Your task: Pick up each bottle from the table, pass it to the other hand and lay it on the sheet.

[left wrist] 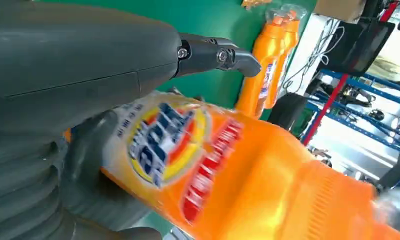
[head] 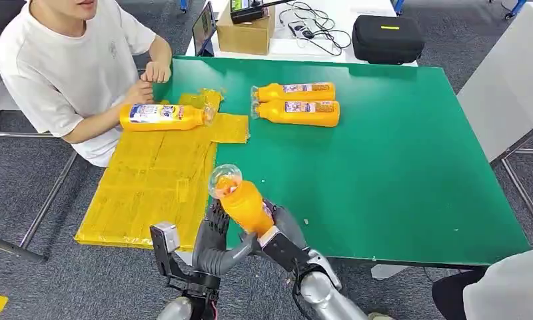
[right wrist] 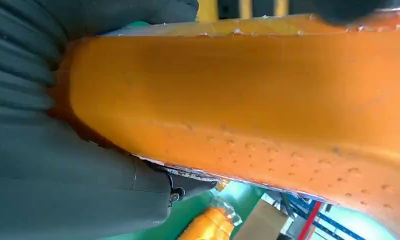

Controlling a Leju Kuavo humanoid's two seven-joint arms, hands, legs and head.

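An orange bottle (head: 244,203) with a clear cap stands tilted above the green table's (head: 397,167) near edge, cap pointing away from me. My left hand (head: 214,235) is open beside it on the left and my right hand (head: 285,230) grips it from the right. In the left wrist view the left hand (left wrist: 63,100) is open at the labelled bottle (left wrist: 213,170). The right wrist view has the right hand (right wrist: 48,190) closed around the bottle's body (right wrist: 238,100). The yellow sheet (head: 150,187) lies at the table's left with one bottle (head: 162,117) on it. Two more bottles (head: 297,91) (head: 297,113) lie side by side on the green top.
A person in a white shirt (head: 64,67) sits at the table's left, hands near the sheet's far end. Behind the green table are a cardboard box (head: 245,30), cables and a black case (head: 387,39). Someone in grey (head: 510,287) is at the lower right.
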